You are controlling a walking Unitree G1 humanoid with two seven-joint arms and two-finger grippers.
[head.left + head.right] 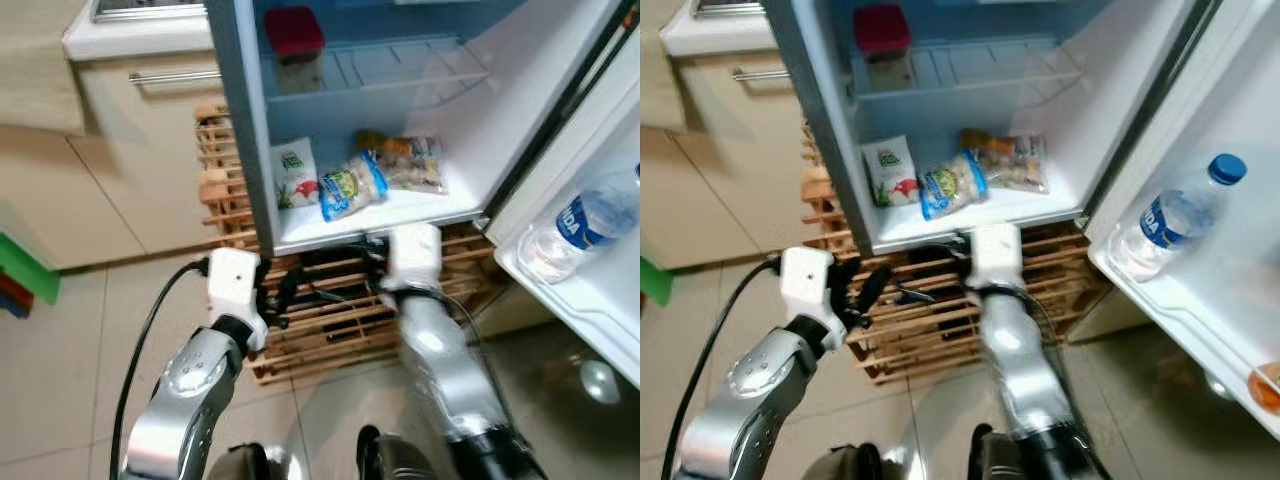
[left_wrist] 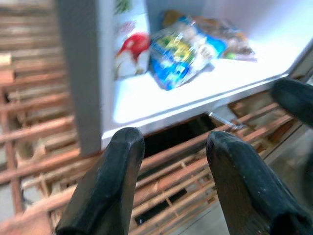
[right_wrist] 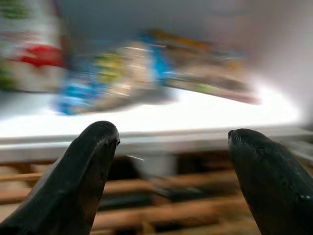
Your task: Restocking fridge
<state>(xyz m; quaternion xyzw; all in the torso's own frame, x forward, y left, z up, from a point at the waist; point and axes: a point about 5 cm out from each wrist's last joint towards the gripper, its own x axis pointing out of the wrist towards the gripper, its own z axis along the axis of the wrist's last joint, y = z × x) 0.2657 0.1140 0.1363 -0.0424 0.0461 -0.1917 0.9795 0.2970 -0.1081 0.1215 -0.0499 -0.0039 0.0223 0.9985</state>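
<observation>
The fridge (image 1: 240, 120) stands open on a wooden pallet (image 1: 330, 335). On its bottom shelf lie a white packet with red and green print (image 1: 295, 172), a blue snack bag (image 1: 350, 186) and a clear bag of mixed food (image 1: 410, 160). A red-lidded container (image 1: 293, 45) sits on the shelf above. My left gripper (image 2: 171, 142) is open and empty, low in front of the fridge's left wall. My right gripper (image 3: 173, 134) is open and empty too, just below the front lip of the bottom shelf, facing the bags.
A water bottle (image 1: 580, 225) stands in the open door's rack at the right. Beige kitchen cabinets (image 1: 130, 150) stand left of the fridge. A green and red object (image 1: 25, 275) lies on the tiled floor at the far left. A black cable (image 1: 150, 320) trails from my left arm.
</observation>
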